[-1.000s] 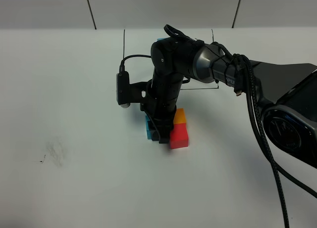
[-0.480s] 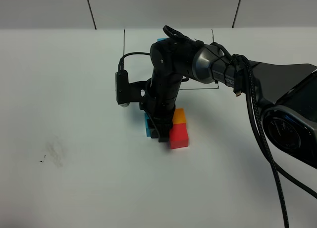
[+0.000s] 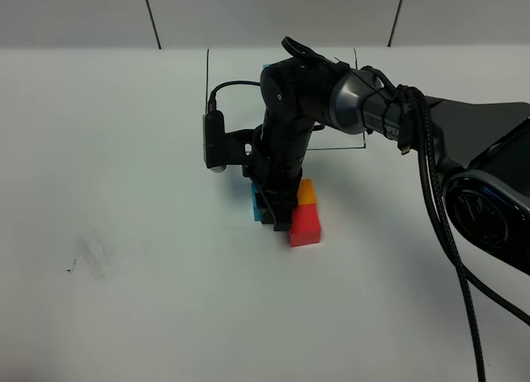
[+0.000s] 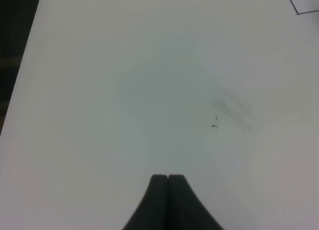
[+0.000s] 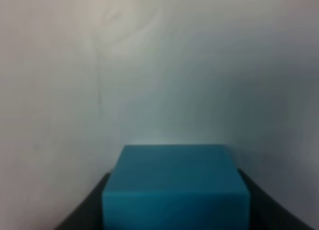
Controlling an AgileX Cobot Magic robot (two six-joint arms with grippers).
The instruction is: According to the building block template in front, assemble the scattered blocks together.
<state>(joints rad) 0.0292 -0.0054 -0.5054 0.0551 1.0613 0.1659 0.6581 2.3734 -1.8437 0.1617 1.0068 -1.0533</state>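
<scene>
My right gripper (image 3: 274, 213) reaches in from the right of the exterior view and points down at the table. It is shut on the sky blue block (image 3: 256, 206), which fills the space between the dark fingers (image 5: 251, 200) in the right wrist view (image 5: 174, 185). Close on its right lie the orange block (image 3: 307, 192) and the red block (image 3: 305, 226), touching each other. The template's black frame (image 3: 206, 84) lies behind the arm; only a blue corner (image 3: 267, 67) of its cubes shows. My left gripper (image 4: 168, 178) is shut on nothing above bare white table.
The white table (image 3: 124, 316) stretches wide on the left and front, with a faint grey smudge (image 3: 89, 256) at the left. The right arm's body and its black cables (image 3: 439, 233) fill the right side.
The right gripper has shifted slightly to the right and back with the blue block. The red and orange blocks have shifted the same way. The left gripper has not moved.
</scene>
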